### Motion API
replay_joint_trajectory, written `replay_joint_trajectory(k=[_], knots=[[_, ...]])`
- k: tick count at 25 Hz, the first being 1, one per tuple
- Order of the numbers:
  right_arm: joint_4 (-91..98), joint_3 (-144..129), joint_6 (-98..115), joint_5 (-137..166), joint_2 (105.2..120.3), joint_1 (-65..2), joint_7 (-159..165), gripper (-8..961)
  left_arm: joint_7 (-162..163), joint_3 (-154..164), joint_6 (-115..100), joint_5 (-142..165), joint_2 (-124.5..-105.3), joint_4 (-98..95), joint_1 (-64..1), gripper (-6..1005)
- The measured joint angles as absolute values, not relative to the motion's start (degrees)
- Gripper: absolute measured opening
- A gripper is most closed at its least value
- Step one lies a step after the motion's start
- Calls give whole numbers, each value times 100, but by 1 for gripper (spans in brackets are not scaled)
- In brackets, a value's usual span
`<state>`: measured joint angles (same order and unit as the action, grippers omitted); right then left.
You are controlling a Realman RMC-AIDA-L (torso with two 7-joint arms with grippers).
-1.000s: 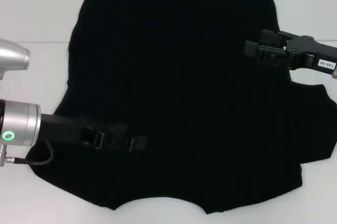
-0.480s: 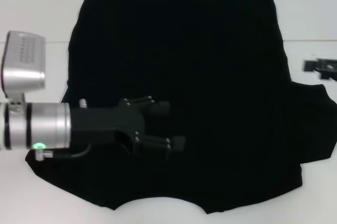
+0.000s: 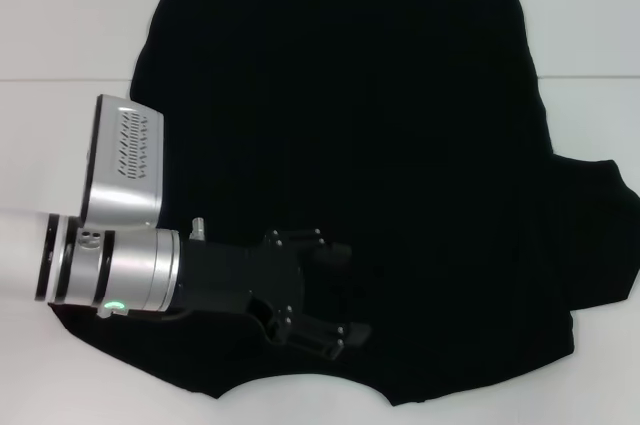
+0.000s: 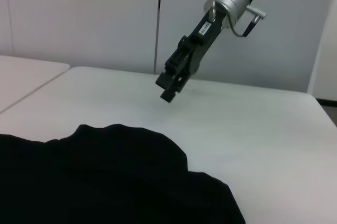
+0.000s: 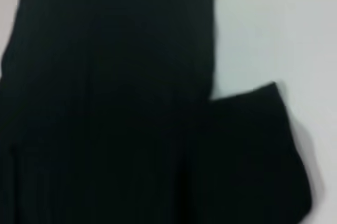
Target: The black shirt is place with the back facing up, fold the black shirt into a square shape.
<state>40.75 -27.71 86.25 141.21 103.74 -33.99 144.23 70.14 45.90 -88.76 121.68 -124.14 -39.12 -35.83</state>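
The black shirt (image 3: 380, 125) lies flat on the white table (image 3: 60, 25) with a plain side up. One sleeve (image 3: 600, 235) sticks out at the right, and it shows in the right wrist view as well (image 5: 253, 150). My left gripper (image 3: 343, 291) hovers over the shirt's near left part, open, with nothing between its fingers. My right gripper (image 4: 172, 79) is out of the head view. The left wrist view shows it raised above the bare table beyond the shirt's edge (image 4: 105, 176).
Bare white tabletop (image 4: 253, 129) runs to the right of the shirt and along its far side. A seam between two table sections (image 3: 70, 81) crosses at the left. Pale wall panels (image 4: 105, 13) stand behind the table.
My left arm has swung in over the shirt's near left part and turned its open fingers. My right gripper has pulled back off the shirt's right edge and left the head view.
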Motion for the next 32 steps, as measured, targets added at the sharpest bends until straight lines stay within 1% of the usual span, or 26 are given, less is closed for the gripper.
replay_joint_trajectory(k=[4, 7, 21, 25, 29, 31, 32], knots=[[4013, -2800, 8711, 14333, 10380, -3393, 14479, 881, 7005, 4640, -8855, 12168, -12417, -3911, -3608, 963], [3876, -2810, 8633, 14467, 10413, -3449, 14491, 881, 7002, 4644, -8790, 12168, -12419, -3911, -3617, 964], [3056, -3175, 7741, 14516, 10453, -3741, 14444, 881, 7026, 4637, -8727, 12135, -12417, -3911, -3621, 964], [3042, -3178, 7584, 14518, 10509, -3769, 14483, 882, 7025, 4613, -8701, 12127, -12411, -3911, -3621, 963], [3033, -3244, 7383, 14520, 10627, -3841, 14487, 787, 7028, 4606, -8623, 12123, -12410, -3911, -3621, 963], [3031, -3276, 7340, 14520, 10644, -3848, 14489, 739, 7029, 4604, -8621, 12123, -12410, -3911, -3621, 963], [3029, -3332, 7267, 14520, 10677, -3868, 14495, 720, 7030, 4604, -8620, 12122, -12409, -3911, -3621, 963]])
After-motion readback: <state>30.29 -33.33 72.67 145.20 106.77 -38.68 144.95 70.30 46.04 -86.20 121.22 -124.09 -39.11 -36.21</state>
